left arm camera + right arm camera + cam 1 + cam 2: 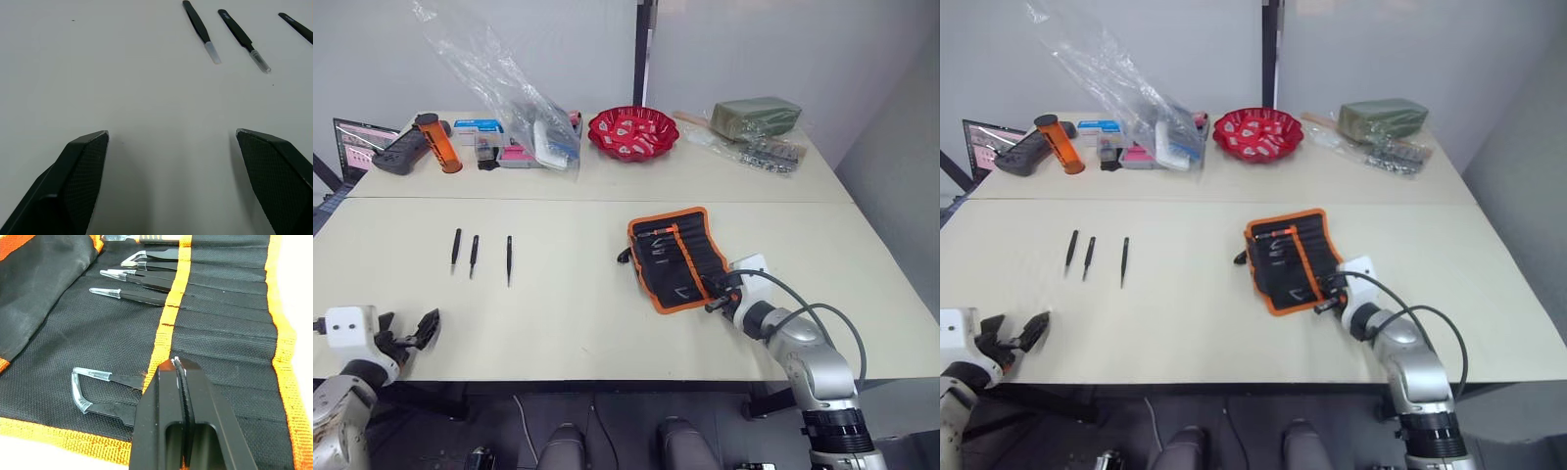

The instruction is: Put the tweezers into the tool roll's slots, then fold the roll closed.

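Observation:
The tool roll (677,257) lies open on the table right of centre, black with orange binding. Several tweezers (142,296) with clear tip caps sit tucked in its slots (220,318); one curved pair (98,391) is near the roll's front edge. My right gripper (717,294) hovers over that front edge, its fingers (161,396) pressed shut beside the orange trim, with nothing visible between them. Three loose tweezers (456,245), (474,255), (509,259) lie in a row on the left. My left gripper (411,338) is open near the table's front left edge, short of them (198,24).
Along the back of the table stand a red bowl (632,132), a clear plastic bag (524,108) over small boxes, an orange cylinder (438,143), a black controller (403,152), a laptop (360,142) and a green package (754,117).

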Available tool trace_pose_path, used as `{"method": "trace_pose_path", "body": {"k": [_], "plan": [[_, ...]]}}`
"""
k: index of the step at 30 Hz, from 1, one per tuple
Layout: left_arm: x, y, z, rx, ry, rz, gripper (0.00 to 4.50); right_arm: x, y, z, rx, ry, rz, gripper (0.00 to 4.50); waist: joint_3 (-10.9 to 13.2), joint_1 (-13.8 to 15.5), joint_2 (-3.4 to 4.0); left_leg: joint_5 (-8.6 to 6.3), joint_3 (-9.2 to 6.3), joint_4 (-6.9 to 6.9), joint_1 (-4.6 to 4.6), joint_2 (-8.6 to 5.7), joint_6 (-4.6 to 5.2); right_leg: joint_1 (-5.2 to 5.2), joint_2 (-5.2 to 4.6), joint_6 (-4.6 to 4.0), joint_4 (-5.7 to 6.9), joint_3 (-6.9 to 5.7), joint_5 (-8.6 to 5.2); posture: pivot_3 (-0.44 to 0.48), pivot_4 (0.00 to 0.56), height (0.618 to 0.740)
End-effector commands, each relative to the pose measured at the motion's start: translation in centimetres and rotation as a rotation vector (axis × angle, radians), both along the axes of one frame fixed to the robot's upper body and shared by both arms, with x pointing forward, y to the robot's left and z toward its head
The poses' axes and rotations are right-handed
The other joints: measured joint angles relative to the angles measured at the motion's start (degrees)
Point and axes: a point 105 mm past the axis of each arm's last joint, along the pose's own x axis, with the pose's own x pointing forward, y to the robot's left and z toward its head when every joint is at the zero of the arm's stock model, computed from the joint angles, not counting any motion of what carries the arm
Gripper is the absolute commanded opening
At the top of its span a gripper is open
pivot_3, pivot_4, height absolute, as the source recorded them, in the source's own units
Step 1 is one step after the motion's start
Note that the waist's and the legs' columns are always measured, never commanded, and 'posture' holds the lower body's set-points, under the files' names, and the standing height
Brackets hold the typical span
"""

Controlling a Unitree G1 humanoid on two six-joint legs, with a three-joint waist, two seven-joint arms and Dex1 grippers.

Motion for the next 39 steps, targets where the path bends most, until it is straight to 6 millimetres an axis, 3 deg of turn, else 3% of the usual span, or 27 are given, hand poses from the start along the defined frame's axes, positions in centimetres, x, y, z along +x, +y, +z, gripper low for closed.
{"method": "trace_pose_path", "body": {"k": [1, 8, 19, 21, 28, 39], "plan": [[-0.3, -0.1, 1.0, 0.03, -0.028, -0.004, 4.43, -0.7, 1.2, -1.4, 0.003, 0.063, 0.058, 0.0, 0.0, 0.0, 0.0, 0.0, 0.0, 0.0, 0.0, 0.0, 0.0, 0.0, 0.0, -0.01, 0.0, 0.0, 0.0, 0.0, 0.15, 0.735], [1.0, -0.8, 1.7, 0.028, -0.048, -0.032, 4.43, -0.7, 1.4, -1.4, 0.005, 0.064, 0.06, 0.0, 0.0, 0.0, -0.02, 0.0, 0.0, -0.02, 0.01, 0.0, 0.0, 0.0, 0.01, -0.04, 0.0, -0.01, -0.02, 0.0, 0.15, 0.735], [7.3, -3.0, 5.1, -0.037, -0.106, -0.065, 4.43, -1.0, 1.0, -1.4, -0.001, 0.06, 0.036, 0.0, 0.0, 0.1, -0.03, 0.0, -0.01, -0.08, 0.0, 0.0, 0.0, -0.02, 0.02, -0.03, 0.0, -0.02, -0.03, 0.0, 0.15, 0.735], [8.1, -3.1, 5.0, -0.017, -0.078, -0.056, 4.43, -1.0, 1.0, -1.3, -0.001, 0.059, 0.032, 0.0, 0.0, 0.0, -0.03, 0.0, -0.01, -0.08, 0.0, -0.01, 0.0, -0.02, 0.03, -0.03, 0.0, -0.02, -0.03, 0.0, 0.15, 0.735], [10.0, -3.3, 4.2, -0.033, -0.041, -0.024, 2.35, -1.1, 0.7, -1.3, -0.005, 0.059, 0.014, 0.0, 0.0, -0.1, -0.03, 0.01, 0.0, -0.37, 0.12, -0.01, -0.01, -0.03, 0.02, -0.04, -0.03, -0.01, -0.03, 0.0, 0.15, 0.735], [12.8, -3.3, 3.3, -0.047, -0.005, 0.016, 2.35, -1.2, 0.5, -1.1, -0.005, 0.051, -0.008, 0.0, 0.0, 0.2, -0.04, 0.05, 0.0, -0.4, 0.13, -0.03, -0.08, -0.03, 0.01, -0.04, -0.06, -0.01, -0.03, 0.0, 0.15, 0.735]]}}
